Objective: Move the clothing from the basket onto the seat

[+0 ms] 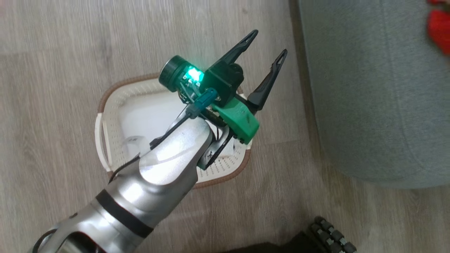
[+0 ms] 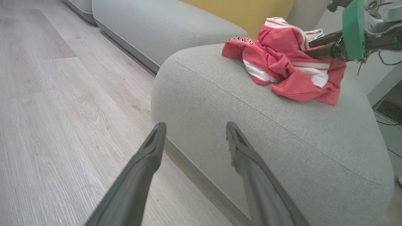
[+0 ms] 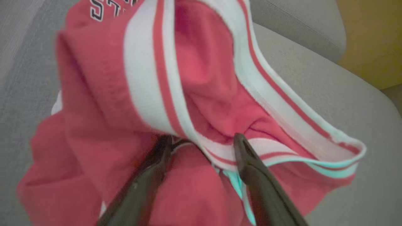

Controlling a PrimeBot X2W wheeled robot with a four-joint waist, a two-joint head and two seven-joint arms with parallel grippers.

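Nearest, the silver left forearm [image 1: 168, 154] hung over the small oval white plastic basket with the brown woven-look rim [image 1: 109, 105]. The left jaws stood wide and held nothing. The basket sat on the pale wood-look plank floor [image 1: 52, 88], and no red showed in the part of its inside that the arm left uncovered.

Near the basket rose the large rounded grey-green upholstered seat [image 1: 369, 105]. On its top lay the clothing, 2 bright red garments of thin sports fabric [image 2: 282, 62], crumpled in 1 heap well in from the front edge. The right jaws stood wide too. Their 2 long dark fingers [image 3: 141, 182] were pushed into the heap, with the white-striped waistband [image 3: 276, 103] running loose between them, not pinched.

The step in hand looked like the taking-hold, with the clothing still on the seat. Done well, the right jaws would be closed on the cloth and only then lifted. A sideways sweep could hook the waistband loop on a tip and drag the shorts off the heap.

Beyond the heap a mustard-yellow cushion [image 2: 245, 12] leaned at the back, and a 2nd grey sofa section [image 2: 150, 28] ran further off along the floor.
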